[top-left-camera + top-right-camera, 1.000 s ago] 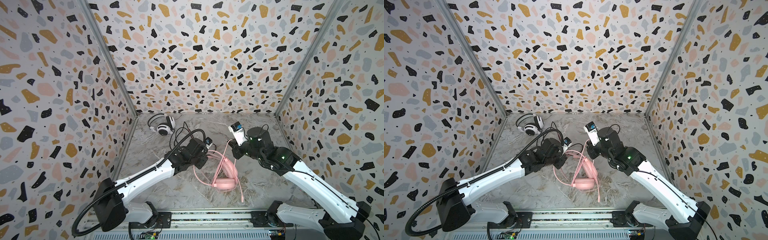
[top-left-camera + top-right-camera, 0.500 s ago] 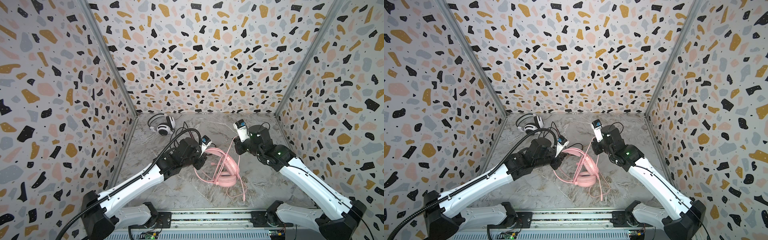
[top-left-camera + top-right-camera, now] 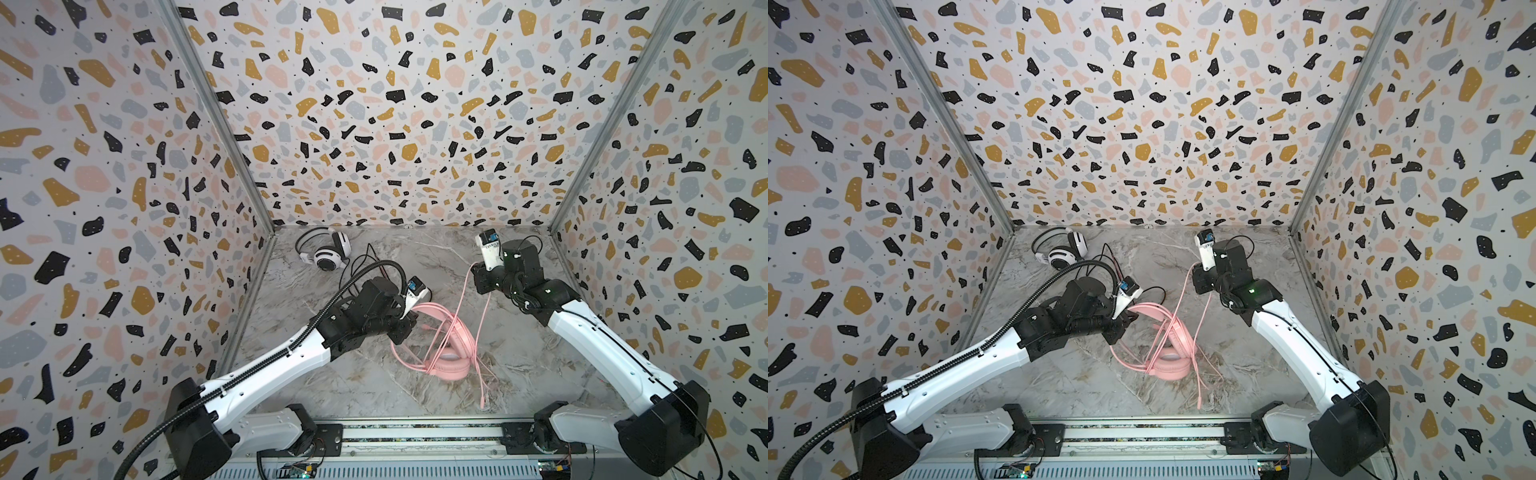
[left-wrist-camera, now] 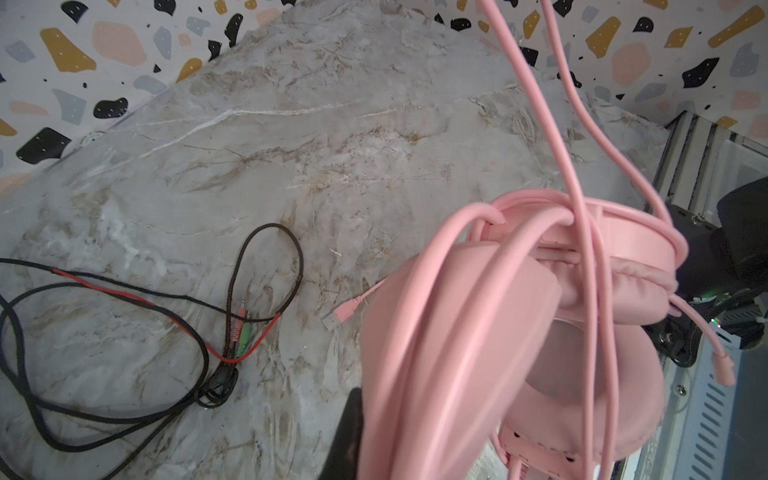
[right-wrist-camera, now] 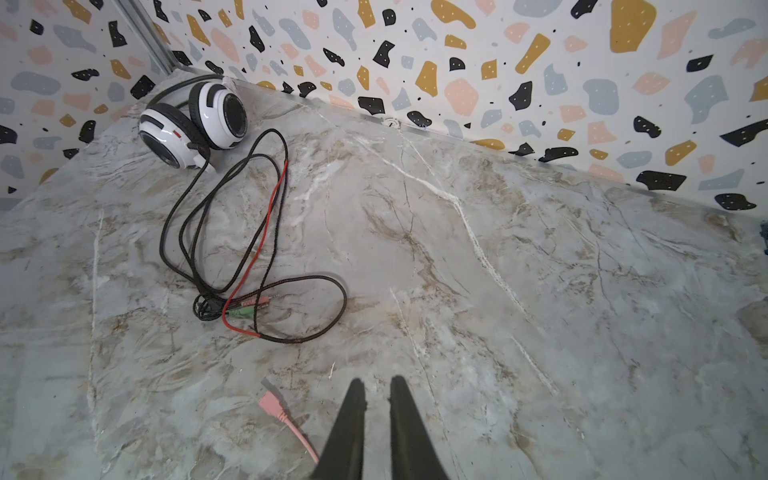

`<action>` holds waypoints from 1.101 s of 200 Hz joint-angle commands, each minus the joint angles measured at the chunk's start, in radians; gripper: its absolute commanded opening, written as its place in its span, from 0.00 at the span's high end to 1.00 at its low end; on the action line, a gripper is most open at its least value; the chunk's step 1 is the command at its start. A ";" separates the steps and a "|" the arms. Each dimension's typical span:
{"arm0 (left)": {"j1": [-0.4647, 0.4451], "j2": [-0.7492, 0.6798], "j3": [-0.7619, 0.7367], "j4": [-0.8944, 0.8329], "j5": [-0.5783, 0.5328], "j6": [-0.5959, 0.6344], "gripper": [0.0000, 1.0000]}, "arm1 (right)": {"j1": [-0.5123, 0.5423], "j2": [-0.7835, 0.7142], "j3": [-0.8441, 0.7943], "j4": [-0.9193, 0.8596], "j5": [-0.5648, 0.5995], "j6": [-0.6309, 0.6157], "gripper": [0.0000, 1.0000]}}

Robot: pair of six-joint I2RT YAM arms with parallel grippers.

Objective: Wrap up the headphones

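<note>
Two headsets share the table [image 3: 415,257]. The white headset [image 3: 328,253] lies in the far left corner, its black cable [image 5: 345,299] sprawled loose beside it. The pink headset [image 3: 451,363] hangs above mid-table with both earcups in the air. My left gripper [image 3: 405,328] is clamped on its headband, holding it tilted, and the pink cable [image 5: 293,428] is looped over band and cups. Strands climb to my right gripper [image 5: 378,399], whose jaws stand a slit apart; whether they pinch the cable I cannot tell.
</note>
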 commanded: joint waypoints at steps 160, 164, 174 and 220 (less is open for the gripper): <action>-0.008 -0.064 0.001 0.105 0.178 -0.070 1.00 | -0.149 0.085 -0.034 0.212 -0.150 0.064 0.87; -0.007 -0.065 -0.003 0.111 0.181 -0.074 1.00 | -0.150 0.089 -0.038 0.212 -0.157 0.065 0.86; -0.003 -0.068 -0.003 0.130 0.195 -0.087 1.00 | -0.149 0.096 -0.052 0.213 -0.171 0.068 0.86; 0.027 -0.097 -0.003 0.207 0.265 -0.138 1.00 | -0.149 0.110 -0.163 0.275 -0.232 0.095 0.86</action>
